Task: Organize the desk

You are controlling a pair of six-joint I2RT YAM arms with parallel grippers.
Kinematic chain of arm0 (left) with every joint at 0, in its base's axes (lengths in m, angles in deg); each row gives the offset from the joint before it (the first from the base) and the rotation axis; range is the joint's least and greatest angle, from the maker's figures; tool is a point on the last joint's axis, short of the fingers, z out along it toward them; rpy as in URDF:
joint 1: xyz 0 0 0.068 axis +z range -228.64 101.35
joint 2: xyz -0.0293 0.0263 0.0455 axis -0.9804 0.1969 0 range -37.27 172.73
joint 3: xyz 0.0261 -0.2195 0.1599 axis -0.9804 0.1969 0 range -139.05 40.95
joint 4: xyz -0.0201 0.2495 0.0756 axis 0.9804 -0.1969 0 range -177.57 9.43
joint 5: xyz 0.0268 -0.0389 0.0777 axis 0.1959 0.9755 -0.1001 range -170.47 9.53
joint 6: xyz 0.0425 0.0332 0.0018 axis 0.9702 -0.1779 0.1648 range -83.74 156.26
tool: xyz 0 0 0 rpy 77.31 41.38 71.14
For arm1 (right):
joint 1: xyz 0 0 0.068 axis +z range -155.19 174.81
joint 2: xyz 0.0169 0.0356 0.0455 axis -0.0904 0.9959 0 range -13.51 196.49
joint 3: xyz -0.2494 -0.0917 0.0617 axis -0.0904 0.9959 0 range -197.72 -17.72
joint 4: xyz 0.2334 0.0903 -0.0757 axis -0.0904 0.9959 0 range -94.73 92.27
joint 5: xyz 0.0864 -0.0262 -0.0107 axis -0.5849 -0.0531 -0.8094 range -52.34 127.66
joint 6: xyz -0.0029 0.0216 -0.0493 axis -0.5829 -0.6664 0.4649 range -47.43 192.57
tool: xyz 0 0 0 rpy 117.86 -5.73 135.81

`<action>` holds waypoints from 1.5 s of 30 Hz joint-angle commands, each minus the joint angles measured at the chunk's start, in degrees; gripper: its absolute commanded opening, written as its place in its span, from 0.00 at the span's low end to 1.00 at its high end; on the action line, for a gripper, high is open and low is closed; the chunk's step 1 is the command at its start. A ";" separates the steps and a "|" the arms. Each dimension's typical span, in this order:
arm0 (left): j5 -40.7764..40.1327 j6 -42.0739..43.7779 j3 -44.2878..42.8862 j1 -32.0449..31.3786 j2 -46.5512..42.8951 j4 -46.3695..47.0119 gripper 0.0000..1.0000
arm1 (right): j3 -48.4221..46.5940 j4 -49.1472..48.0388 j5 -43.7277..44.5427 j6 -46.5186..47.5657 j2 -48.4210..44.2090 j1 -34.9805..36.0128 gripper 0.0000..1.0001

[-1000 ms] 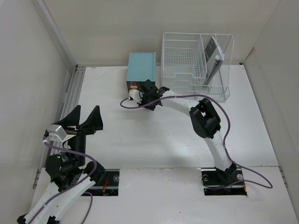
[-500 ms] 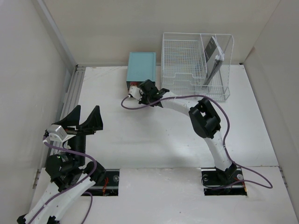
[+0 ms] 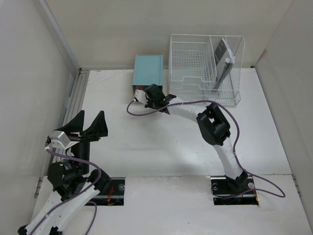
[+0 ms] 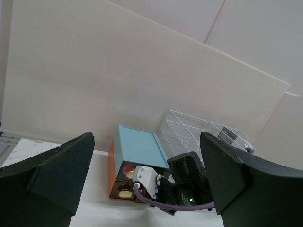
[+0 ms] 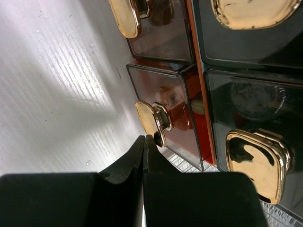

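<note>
The white desk [image 3: 146, 142] carries a teal drawer box [image 3: 148, 73] at the back; the box also shows in the left wrist view [image 4: 137, 149]. My right gripper [image 3: 147, 96] is at the box's front. In the right wrist view it [image 5: 144, 139] is shut with nothing between the fingers. Its tips rest against the edge of a gold handle [image 5: 150, 123] on a clear brown drawer [image 5: 175, 118], which stands out a little from the neighbouring drawers. My left gripper [image 3: 89, 125] is open and empty, raised over the desk's left side and facing the box [image 4: 147, 182].
A white wire-mesh rack [image 3: 205, 68] stands right of the box with books or folders leaning in its right slot. Silver rails [image 3: 73, 98] run along the desk's left edge. Walls close in the back and both sides.
My right gripper has moved a little further toward the box's front. The left arm has not moved.
</note>
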 commanded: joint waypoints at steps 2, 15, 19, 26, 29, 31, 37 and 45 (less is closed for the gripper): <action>0.34 0.85 0.10 -0.05 0.38 2.88 0.92 | -0.47 -4.47 3.17 0.47 0.85 0.62 0.00; -0.19 0.85 0.10 -0.05 0.38 2.88 0.92 | 1.29 -7.54 6.86 1.00 1.38 0.62 0.00; -0.19 0.85 0.10 -0.05 0.38 2.88 0.92 | 1.29 -8.69 7.56 1.00 1.38 0.62 0.00; -0.19 0.85 0.10 -0.05 -0.15 2.88 0.92 | 7.25 -6.59 -0.15 1.00 -4.40 2.45 0.00; -0.19 0.85 0.10 -0.05 -0.15 2.88 0.92 | 8.50 3.06 -13.63 1.00 -10.82 4.13 0.00; -0.19 0.85 0.10 -0.05 -0.15 2.88 0.92 | 8.50 13.22 -23.15 1.52 -15.29 4.92 0.02; 0.34 0.85 0.10 -0.05 -0.67 2.88 0.92 | 6.13 18.84 -35.00 -3.46 -25.67 4.92 0.48; -1.50 0.85 0.10 -0.05 1.16 2.88 0.99 | 14.12 -2.09 -8.19 -16.48 -46.59 4.92 1.00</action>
